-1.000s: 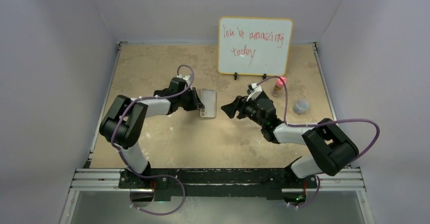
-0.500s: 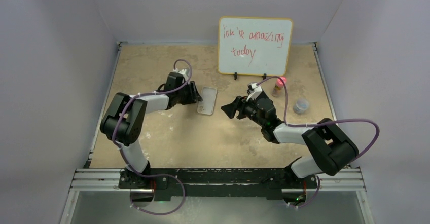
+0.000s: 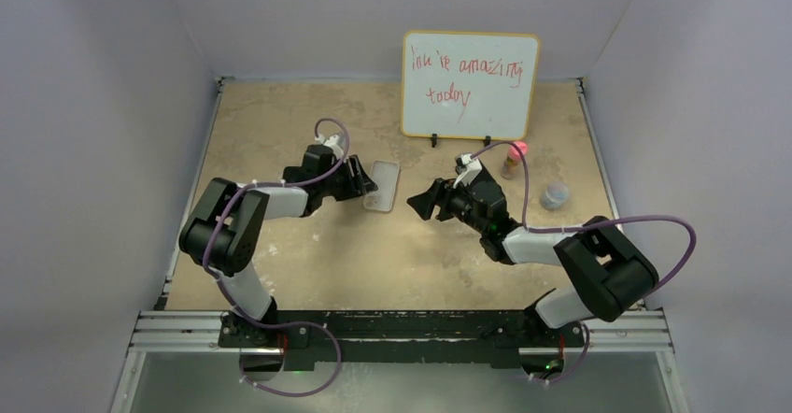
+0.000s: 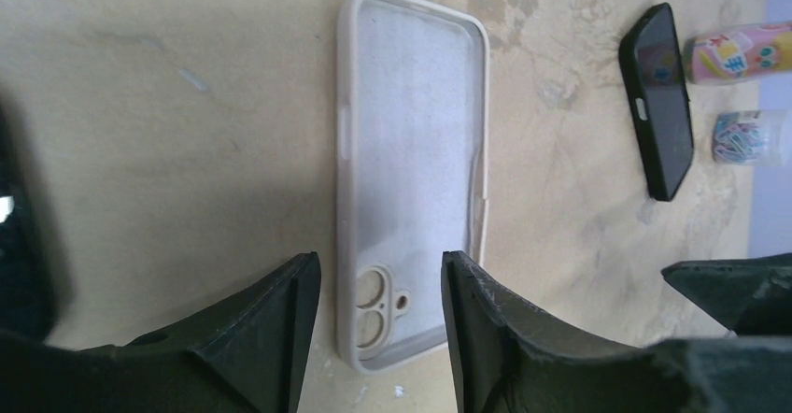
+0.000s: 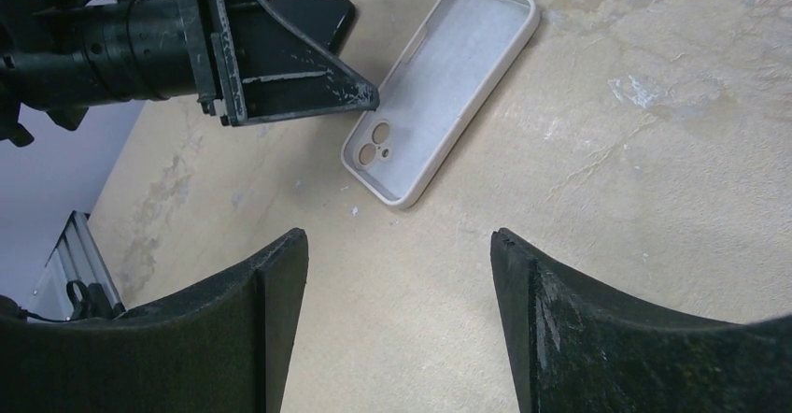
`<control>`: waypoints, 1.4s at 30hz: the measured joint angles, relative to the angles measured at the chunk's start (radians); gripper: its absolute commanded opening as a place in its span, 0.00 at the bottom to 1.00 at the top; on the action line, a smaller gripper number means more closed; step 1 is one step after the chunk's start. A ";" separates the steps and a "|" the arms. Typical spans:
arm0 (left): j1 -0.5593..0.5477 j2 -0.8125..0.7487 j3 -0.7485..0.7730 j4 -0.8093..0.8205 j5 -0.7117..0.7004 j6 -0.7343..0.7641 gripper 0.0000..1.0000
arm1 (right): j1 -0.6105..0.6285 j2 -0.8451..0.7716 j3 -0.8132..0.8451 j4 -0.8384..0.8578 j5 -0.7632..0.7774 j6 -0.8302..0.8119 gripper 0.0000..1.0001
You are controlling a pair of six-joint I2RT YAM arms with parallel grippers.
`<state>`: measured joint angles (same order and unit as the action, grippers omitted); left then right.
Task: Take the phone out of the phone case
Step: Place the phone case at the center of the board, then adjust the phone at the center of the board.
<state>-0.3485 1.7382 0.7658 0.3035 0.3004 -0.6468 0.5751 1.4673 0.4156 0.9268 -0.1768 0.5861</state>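
Tan tabletop [image 3: 280, 123], empty phone case [image 4: 411, 133], left claw [image 4: 380, 265] half-parted, right claw [image 5: 397, 240] wide, phone [image 4: 658, 105] hidden overhead.

The off-white rubbery phone case [image 4: 411, 151] looked matt, its lining fuzzy. The black slab phone [image 4: 658, 105], right of the left hand [image 4: 380, 273], shone glossy. The beige counter [image 4: 187, 105] was rough.

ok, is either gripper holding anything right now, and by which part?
Nothing is held. The left gripper and right gripper are both open and empty; the phone case lies flat on the table by the left gripper's tips.
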 measured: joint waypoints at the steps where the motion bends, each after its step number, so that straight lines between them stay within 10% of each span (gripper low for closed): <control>1: -0.005 0.000 -0.010 0.019 0.008 -0.012 0.53 | 0.000 0.000 0.000 -0.001 0.000 -0.001 0.74; 17: -0.047 -0.099 -0.091 0.002 -0.006 -0.053 0.59 | 0.000 -0.025 0.010 -0.071 0.029 -0.077 0.91; 32: -0.045 -0.948 -0.087 -0.429 -0.327 0.040 0.85 | -0.006 -0.182 0.259 -0.604 0.420 -0.383 0.99; 42: -0.045 -1.129 0.065 -0.702 -0.461 0.226 1.00 | -0.081 -0.105 0.350 -0.879 0.549 -0.461 0.99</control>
<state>-0.3939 0.6090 0.8307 -0.3985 -0.1604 -0.4206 0.4938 1.3624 0.7658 0.0479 0.3725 0.1253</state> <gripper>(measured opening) 0.993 0.987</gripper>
